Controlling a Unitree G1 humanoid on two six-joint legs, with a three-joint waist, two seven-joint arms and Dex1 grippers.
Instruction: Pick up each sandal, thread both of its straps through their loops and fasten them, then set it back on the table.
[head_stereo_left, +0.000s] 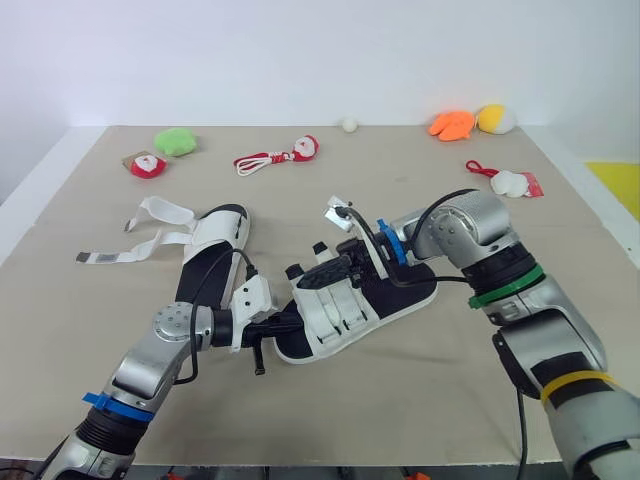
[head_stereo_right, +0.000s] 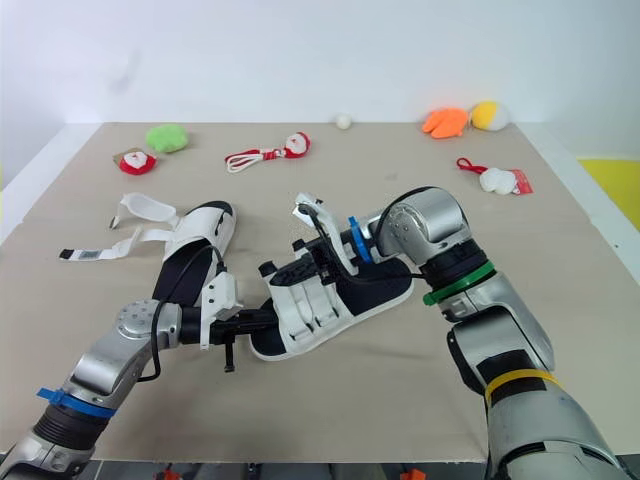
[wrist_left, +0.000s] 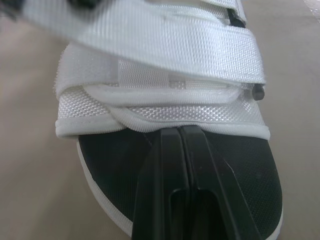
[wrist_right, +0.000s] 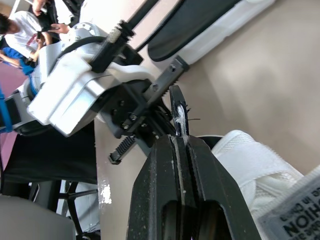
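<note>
Two sandals on the tan tabletop (head_stereo_left: 450, 400): the white-strapped, black-soled fabric sandal (head_stereo_left: 335, 312) I'm working on lies centre. The other black-and-white sandal (head_stereo_left: 215, 240) sits just left of it w/ straps loose. My left gripper (wrist_left: 181, 134) is closed, tips at the toe strap's hem. My right gripper (wrist_right: 179, 142) is clamped on a thin dark strap end (wrist_right: 178, 107). Best approach, I reckon: pin the toe, pull the strap taut & straight, press flat w/o twisting.
</note>
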